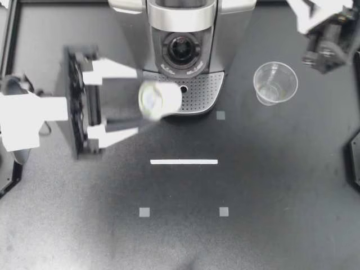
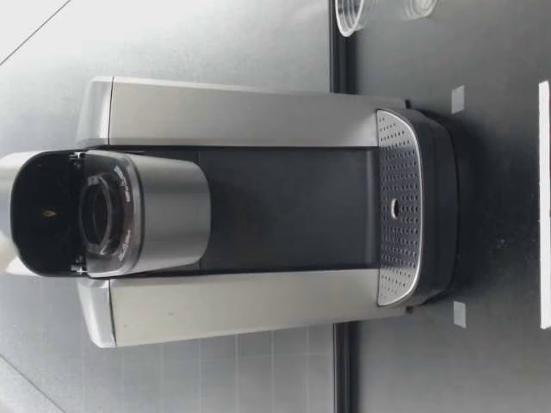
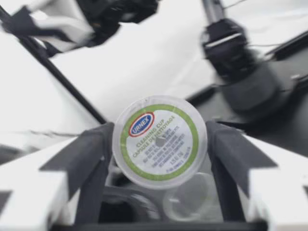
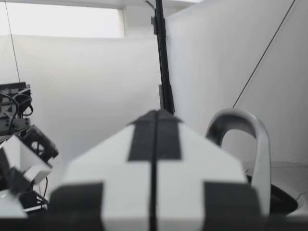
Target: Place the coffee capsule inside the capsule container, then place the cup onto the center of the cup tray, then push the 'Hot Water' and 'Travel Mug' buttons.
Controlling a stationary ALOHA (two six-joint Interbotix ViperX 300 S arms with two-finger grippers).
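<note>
- The dark counter [image 1: 281, 185] carries the machine, the cup and some tape marks.
- The machine [image 1: 183, 22] is set at the counter's far middle; its capsule container [image 1: 181, 49] is seen open in the head, a round chamber that the low view [image 2: 99, 215] shows above the perforated cup tray [image 1: 205, 90].
- The left tool [image 1: 139, 100] is brought in from the left and is clamped on the capsule, one finger [image 3: 91, 159] pressed against each side of it.
- The right tool [image 1: 322, 56] is held at the far right corner, apart from the cup; in its wrist view its fingers [image 4: 144, 159] are seen pressed together with nothing between them.
- The clear cup [image 1: 274, 83] is stood upright on the counter, right of the machine and off the tray.
- The capsule [image 1: 159, 100] is held above the tray's front left edge, its printed foil lid [image 3: 160, 139] turned towards the left wrist camera.
- A white strip [image 1: 184, 162] is laid in front of the tray, with small grey squares [image 1: 144, 212] nearer the front.
</note>
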